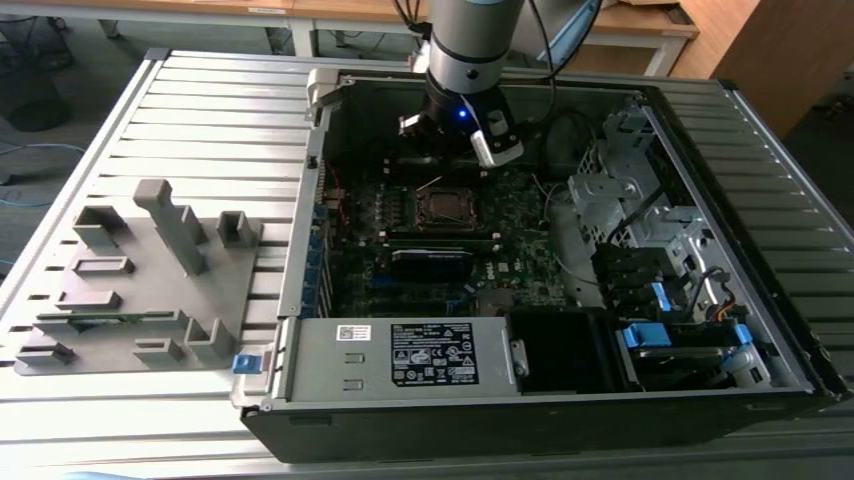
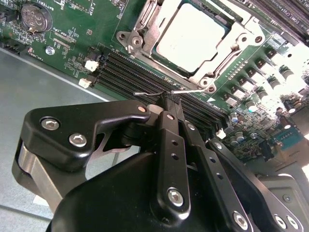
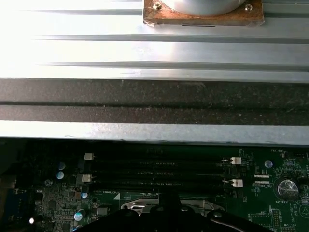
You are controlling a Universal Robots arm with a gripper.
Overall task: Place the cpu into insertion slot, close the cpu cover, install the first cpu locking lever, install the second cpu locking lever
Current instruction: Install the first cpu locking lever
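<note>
Black claw closed right up in the second wrist view, fingers pressed flat together with no gap. At the very tips, a thin wire locking lever, touching them; whether pinched or merely pressed against, cannot tell. Just beyond, the insertion slot on the green motherboard, with the cpu seated inside and the cpu cover lying flat around it, the dull silver top showing through the square window. Between tips and socket, long black memory slots side by side, with small white connectors near their ends. Off near the board's edge, a round coin battery.

In the exterior view, a silver-grey arm pointing down into an open black computer case, laid on its side on a ribbed grey metal surface. Beside the case, toward the exterior view's left, a grey moulded fixture with upright blocks and shallow pockets. Inside the case: blue plastic latches, black cables and a boxed power supply with a white label. Behind the surface, wooden desks and a grey floor.

Matte black links on the claw, fastened with bright hex-socket screws. Brushed, silvery stamped metal on the cover frame; glossy green board crowded with small cylindrical capacitors.
</note>
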